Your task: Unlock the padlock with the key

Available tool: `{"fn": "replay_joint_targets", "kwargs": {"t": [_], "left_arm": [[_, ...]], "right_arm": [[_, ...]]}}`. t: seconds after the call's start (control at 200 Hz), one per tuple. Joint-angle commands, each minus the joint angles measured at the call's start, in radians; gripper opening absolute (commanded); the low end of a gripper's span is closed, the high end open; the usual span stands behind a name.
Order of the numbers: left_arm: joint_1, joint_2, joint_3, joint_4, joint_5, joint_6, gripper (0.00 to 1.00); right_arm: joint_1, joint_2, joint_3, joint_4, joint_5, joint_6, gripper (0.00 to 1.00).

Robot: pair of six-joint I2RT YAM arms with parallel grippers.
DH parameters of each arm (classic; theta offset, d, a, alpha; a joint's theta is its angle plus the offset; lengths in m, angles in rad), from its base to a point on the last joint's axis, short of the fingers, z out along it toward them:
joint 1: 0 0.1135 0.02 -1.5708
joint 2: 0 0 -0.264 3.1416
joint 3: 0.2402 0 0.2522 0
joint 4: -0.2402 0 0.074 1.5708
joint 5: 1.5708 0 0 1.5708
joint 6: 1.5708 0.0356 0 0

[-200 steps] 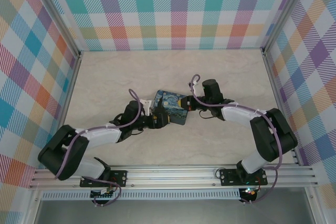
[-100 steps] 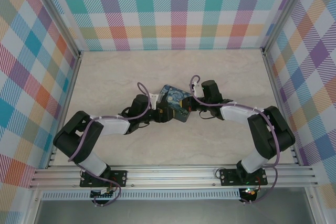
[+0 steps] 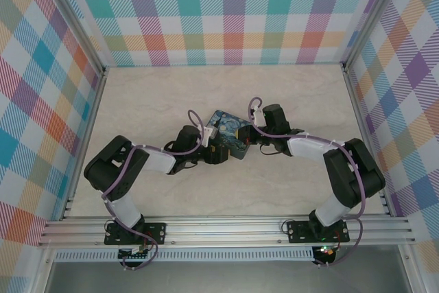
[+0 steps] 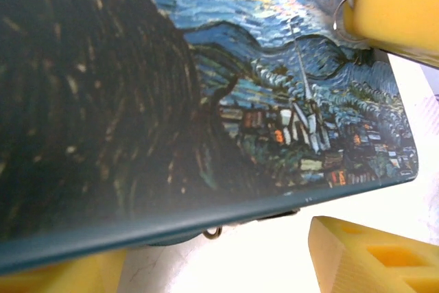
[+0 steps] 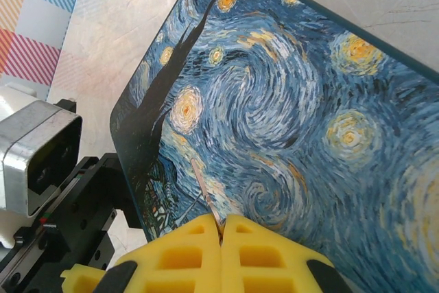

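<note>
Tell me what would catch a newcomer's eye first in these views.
The swirling night-sky box sits at mid-table, with both arms meeting at it. The right claw is shut on a thin metal key jutting over the painted lid, while the left claw stands open astride the box's edge.

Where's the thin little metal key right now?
Right wrist view: the thin metal key sits pinched in the shut right end effector, poking out over the blue-and-yellow night-sky painted box.
</note>
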Motion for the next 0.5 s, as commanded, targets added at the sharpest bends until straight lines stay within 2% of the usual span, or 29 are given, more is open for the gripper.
{"fn": "replay_joint_targets", "kwargs": {"t": [0.0, 0.16, 0.235, 0.495], "left_arm": [[0.003, 0.027, -0.015, 0.089, -0.006, 0.004, 0.72], [0.003, 0.037, -0.037, 0.131, -0.078, 0.012, 0.73], [0.003, 0.049, -0.040, 0.147, -0.097, 0.022, 0.70], [0.000, 0.098, 0.006, 0.150, -0.017, 0.010, 0.57]], "right_arm": [[-0.006, 0.003, 0.008, -0.044, 0.039, -0.003, 0.05], [-0.006, 0.006, -0.007, -0.027, 0.036, -0.003, 0.05], [-0.006, 0.007, -0.010, -0.026, 0.034, -0.004, 0.05], [-0.006, 0.004, -0.015, -0.021, 0.026, -0.006, 0.05]]}}
